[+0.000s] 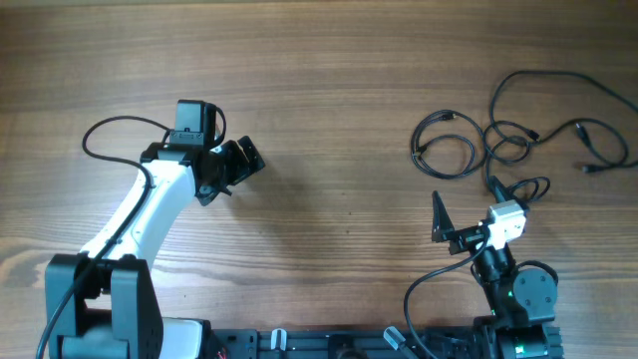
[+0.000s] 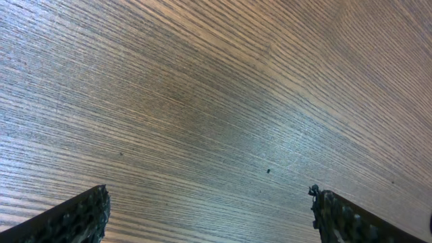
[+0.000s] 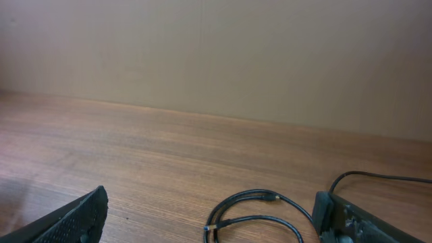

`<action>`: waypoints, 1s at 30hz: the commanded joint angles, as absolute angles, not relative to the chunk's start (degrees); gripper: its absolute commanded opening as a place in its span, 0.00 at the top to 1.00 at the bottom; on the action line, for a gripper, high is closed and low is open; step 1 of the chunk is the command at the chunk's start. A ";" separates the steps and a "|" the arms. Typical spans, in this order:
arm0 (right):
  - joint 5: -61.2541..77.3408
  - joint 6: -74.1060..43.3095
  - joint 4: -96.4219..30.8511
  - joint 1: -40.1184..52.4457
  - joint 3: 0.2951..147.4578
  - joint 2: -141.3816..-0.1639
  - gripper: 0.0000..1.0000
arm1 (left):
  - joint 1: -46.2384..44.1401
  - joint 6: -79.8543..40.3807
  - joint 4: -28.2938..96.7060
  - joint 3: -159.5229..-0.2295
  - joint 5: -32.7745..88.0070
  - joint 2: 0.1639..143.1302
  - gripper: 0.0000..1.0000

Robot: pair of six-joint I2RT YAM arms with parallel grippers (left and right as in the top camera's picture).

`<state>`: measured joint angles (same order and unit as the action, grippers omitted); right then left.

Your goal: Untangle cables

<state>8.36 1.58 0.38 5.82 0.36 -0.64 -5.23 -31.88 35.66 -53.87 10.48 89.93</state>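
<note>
Several thin black cables lie as loose loops at the table's far right. One small coil (image 1: 445,151) is on the left, a second loop (image 1: 508,142) is in the middle, and a long cord (image 1: 590,132) runs to the right edge. My right gripper (image 1: 467,204) is open and empty, just in front of the coil. In the right wrist view the coil (image 3: 250,193) lies between and beyond the open fingers (image 3: 210,200). My left gripper (image 1: 235,166) is open and empty over bare wood at centre left, far from the cables. The left wrist view shows only wood between its fingers (image 2: 209,210).
The wooden table (image 1: 329,90) fills the view. The arm bases stand at the front edge (image 1: 299,344). A thicker black arm cable (image 1: 110,130) loops beside the left arm. A plain wall (image 3: 216,54) rises behind the table's far edge.
</note>
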 commanded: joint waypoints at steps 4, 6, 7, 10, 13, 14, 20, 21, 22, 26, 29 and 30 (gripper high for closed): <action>8.16 1.37 0.58 5.98 0.30 -0.21 0.00 | -5.08 -32.21 35.59 -54.35 10.15 89.30 0.00; 8.19 1.34 0.56 5.98 0.30 -0.21 0.00 | -5.19 -32.21 35.62 -54.33 10.15 86.83 0.00; 8.16 1.34 0.56 5.98 0.30 -0.21 0.01 | -5.37 -32.21 35.62 -54.33 10.15 84.55 0.00; 8.16 1.37 0.56 5.98 0.30 -0.21 0.00 | -5.39 -32.18 35.62 -54.33 10.15 77.84 0.00; 8.19 1.37 0.56 5.98 0.30 -0.21 0.00 | -5.39 -32.21 35.62 -54.33 10.15 67.40 0.00; 8.16 1.34 0.56 5.98 0.30 -0.21 0.00 | -5.39 -32.21 35.62 -54.33 10.15 65.45 0.00; 8.16 1.34 0.56 5.98 0.30 -0.21 0.00 | -5.41 -31.79 43.92 -52.71 10.17 54.39 0.00; 8.16 1.37 0.56 5.98 0.30 -0.21 0.00 | -5.41 -31.79 45.47 -52.18 10.15 53.71 0.00; 8.19 1.39 0.56 5.98 0.30 -0.21 0.00 | -5.41 -31.79 47.20 -51.44 10.15 52.86 0.00; 8.16 1.37 0.56 5.98 0.30 -0.21 0.00 | -5.41 -31.79 48.42 -43.94 8.34 47.31 0.00; 8.16 1.34 0.56 5.98 0.30 -0.21 0.00 | -5.39 -32.01 42.15 -36.47 8.47 41.19 0.00; 8.19 1.37 0.56 5.98 0.30 -0.21 0.00 | -5.39 -32.42 40.60 -34.48 8.51 39.20 0.00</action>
